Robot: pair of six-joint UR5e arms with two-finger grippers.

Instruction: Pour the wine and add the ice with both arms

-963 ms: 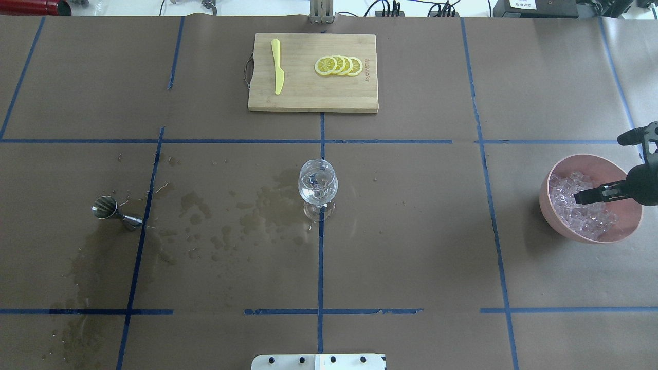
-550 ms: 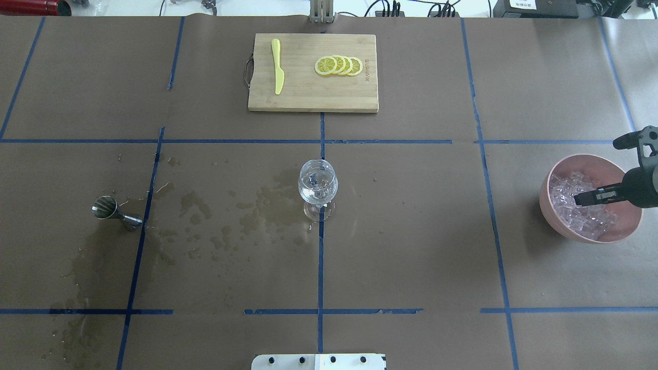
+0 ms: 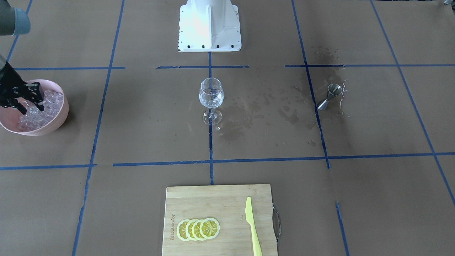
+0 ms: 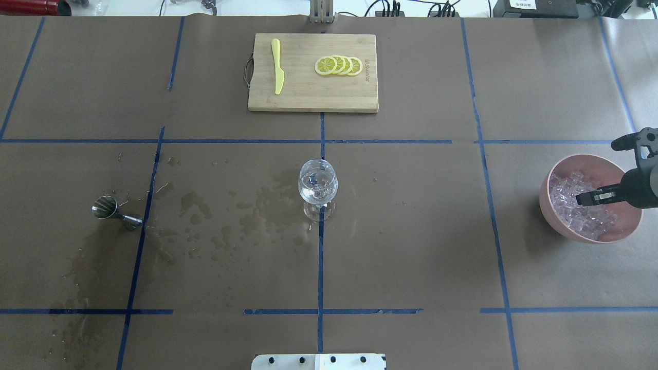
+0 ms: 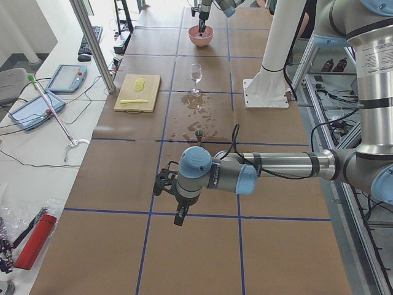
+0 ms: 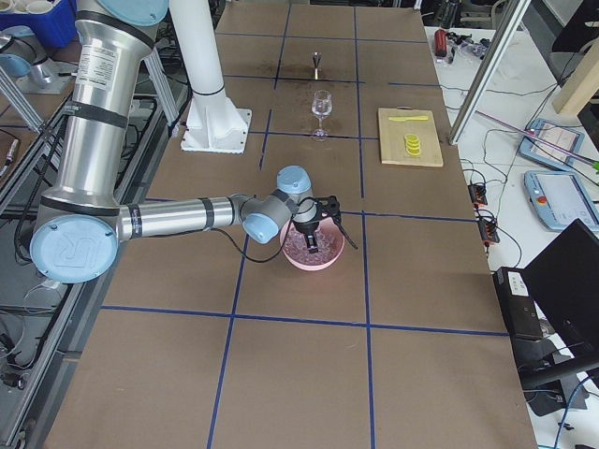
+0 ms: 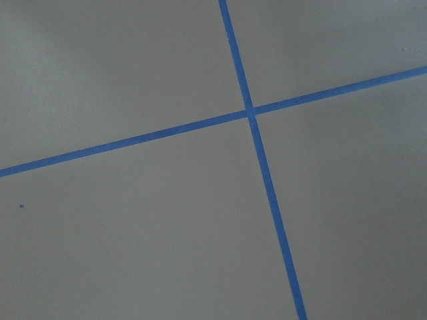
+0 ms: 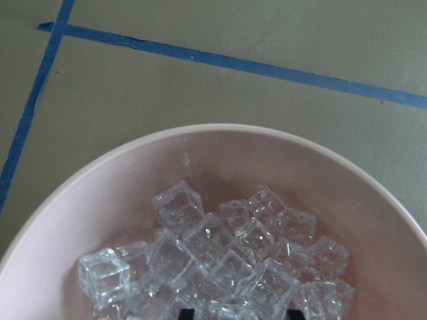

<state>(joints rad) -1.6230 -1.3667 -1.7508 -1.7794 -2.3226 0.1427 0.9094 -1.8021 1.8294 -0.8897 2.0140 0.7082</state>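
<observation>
My right fingers are spread, tips down among the ice in the pink bowl. My left fingers hang over the desk; clenched or released, I cannot tell.

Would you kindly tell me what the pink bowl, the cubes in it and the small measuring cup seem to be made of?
The pink bowl looks like matte plastic, probably: opaque, even colour, soft sheen. The cubes are clear and sharp-edged; ice or acrylic, I cannot tell. The measuring cup appears to be polished metal, silvery with bright reflections.
</observation>
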